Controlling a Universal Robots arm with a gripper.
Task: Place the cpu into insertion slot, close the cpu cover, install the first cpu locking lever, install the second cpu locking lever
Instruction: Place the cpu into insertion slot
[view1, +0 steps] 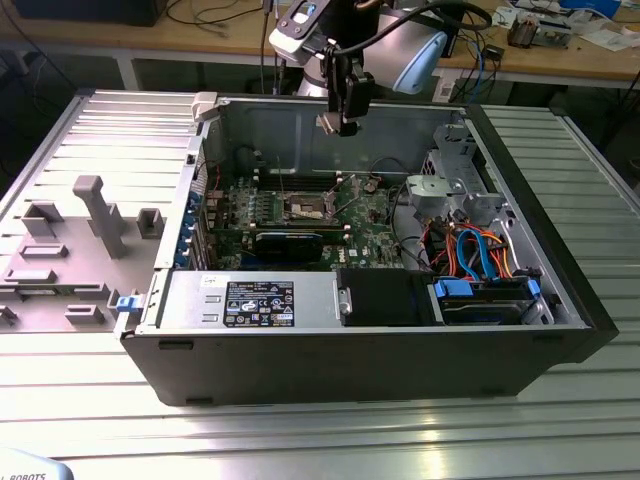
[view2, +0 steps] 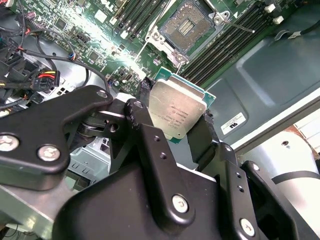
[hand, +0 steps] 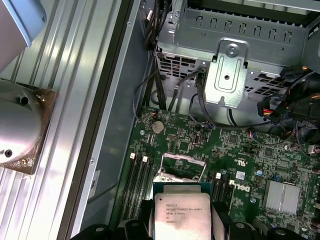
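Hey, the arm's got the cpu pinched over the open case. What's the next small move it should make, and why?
Probably ease the gripper down toward the insertion slot. It is shut on the cpu, which hangs apart from the green board, and the slot lies open with its dark centre exposed.

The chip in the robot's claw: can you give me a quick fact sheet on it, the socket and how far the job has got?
Held: cpu, clamped at its edges by the gripper
Cpu position: in the air above the green board
Insertion slot: empty, contacts exposed
Setting: open computer case on a ribbed metal table
Progress: cpu not yet placed
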